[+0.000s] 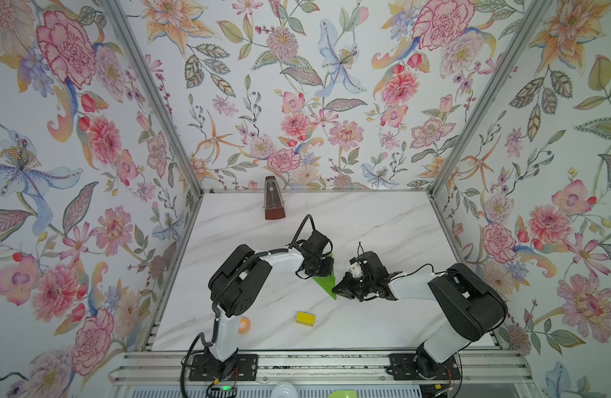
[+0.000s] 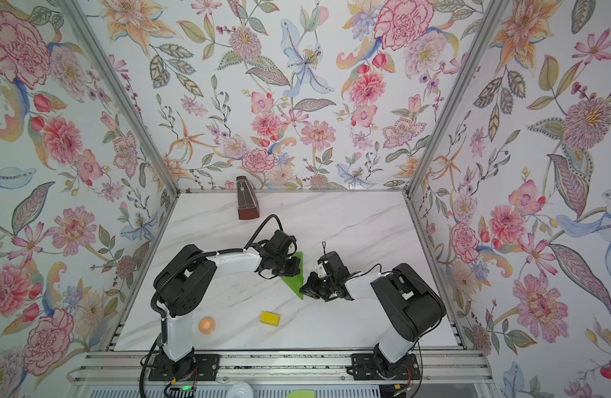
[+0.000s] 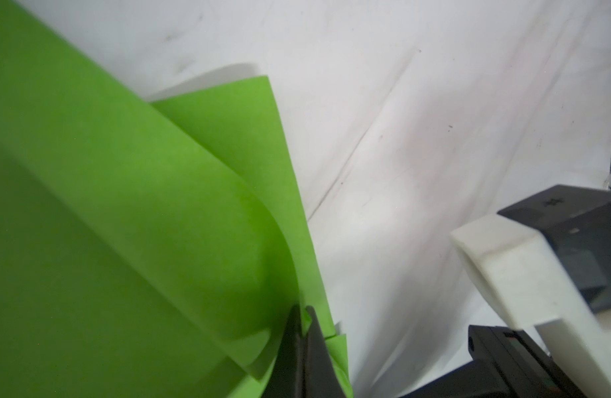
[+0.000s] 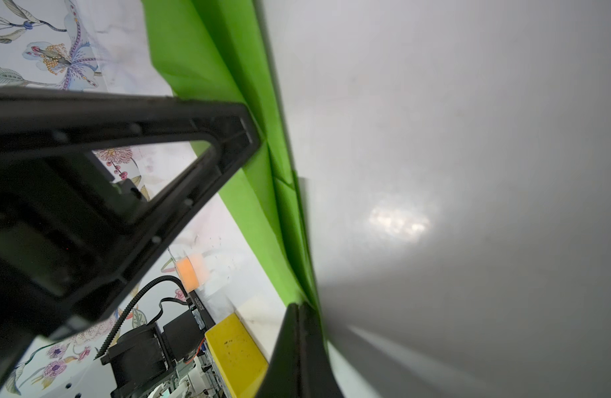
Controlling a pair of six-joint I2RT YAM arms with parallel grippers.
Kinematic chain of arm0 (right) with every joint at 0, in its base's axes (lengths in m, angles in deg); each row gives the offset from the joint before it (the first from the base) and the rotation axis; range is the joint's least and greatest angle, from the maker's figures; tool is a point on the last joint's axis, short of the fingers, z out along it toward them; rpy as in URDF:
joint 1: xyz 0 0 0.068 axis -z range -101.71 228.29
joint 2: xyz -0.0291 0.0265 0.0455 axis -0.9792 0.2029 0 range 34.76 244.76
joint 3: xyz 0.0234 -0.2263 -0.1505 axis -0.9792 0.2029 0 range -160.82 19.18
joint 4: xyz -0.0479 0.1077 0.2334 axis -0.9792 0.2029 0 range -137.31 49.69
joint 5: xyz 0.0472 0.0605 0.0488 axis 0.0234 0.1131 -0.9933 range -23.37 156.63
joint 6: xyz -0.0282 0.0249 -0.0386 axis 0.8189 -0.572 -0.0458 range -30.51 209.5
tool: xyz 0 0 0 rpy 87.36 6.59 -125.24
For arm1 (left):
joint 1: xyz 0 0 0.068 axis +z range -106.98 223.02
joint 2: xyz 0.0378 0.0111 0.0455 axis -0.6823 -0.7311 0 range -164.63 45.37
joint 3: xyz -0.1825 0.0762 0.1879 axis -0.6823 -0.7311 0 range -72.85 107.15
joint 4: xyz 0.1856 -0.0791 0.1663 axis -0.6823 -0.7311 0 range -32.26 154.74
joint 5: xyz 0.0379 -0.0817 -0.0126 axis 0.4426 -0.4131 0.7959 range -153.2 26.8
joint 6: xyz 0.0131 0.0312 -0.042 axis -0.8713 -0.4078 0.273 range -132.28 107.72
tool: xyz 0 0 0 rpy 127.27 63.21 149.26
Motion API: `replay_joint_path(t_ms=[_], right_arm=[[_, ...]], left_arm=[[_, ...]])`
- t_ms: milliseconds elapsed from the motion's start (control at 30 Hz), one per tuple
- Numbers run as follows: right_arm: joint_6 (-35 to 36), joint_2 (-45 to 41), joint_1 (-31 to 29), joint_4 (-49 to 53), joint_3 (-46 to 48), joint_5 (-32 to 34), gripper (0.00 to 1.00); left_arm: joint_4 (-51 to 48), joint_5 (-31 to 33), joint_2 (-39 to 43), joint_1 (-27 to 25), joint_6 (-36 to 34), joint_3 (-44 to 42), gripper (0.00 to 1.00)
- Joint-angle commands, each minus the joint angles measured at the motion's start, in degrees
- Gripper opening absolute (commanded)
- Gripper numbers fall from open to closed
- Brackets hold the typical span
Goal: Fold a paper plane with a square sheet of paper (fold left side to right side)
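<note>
I have the left gripper [image 3: 303, 312] and right gripper [image 4: 298, 307] both clamped tight on the folded green paper [image 1: 325, 283].

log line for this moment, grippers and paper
left gripper: shut on paper | right gripper: shut on paper's near tip | paper: folded to a point, layers loose | plane: not finished

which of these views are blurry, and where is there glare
Right wrist view: the white marble tabletop is a grey out-of-focus blur with one glare patch, and the orange roll is smeared. Left wrist view: the folded lime-green paper is soft up close. Both top views: sharp, evenly lit.
</note>
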Motion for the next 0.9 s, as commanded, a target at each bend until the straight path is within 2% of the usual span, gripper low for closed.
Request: replay_joint_path(t_ms=[0,200,400,567,867], right_arm=[[0.18,2.07,0.07,3.65,2.58,1.12,0.01],[0.13,2.44,0.13,3.48,3.06,1.54,0.01],[-0.62,3.59,0.19,2.12,2.83,1.48,0.01],[-1.0,3.93,0.18,2.13,2.46,1.49,0.01],[-1.79,3.91,0.22,1.9,2.33,1.99,0.01]], left_arm=[[-7.86,6.44,0.93,2.06,-2.08,-0.88,0.08],[-13.22,9.42,5.36,3.44,-6.14,5.48,0.23],[-15.79,8.4,9.14,2.28,-7.08,6.36,0.28],[-16.25,7.09,10.93,-1.11,-5.53,3.19,0.26],[-10.84,4.27,11.0,-5.44,-0.16,-2.94,0.12]])
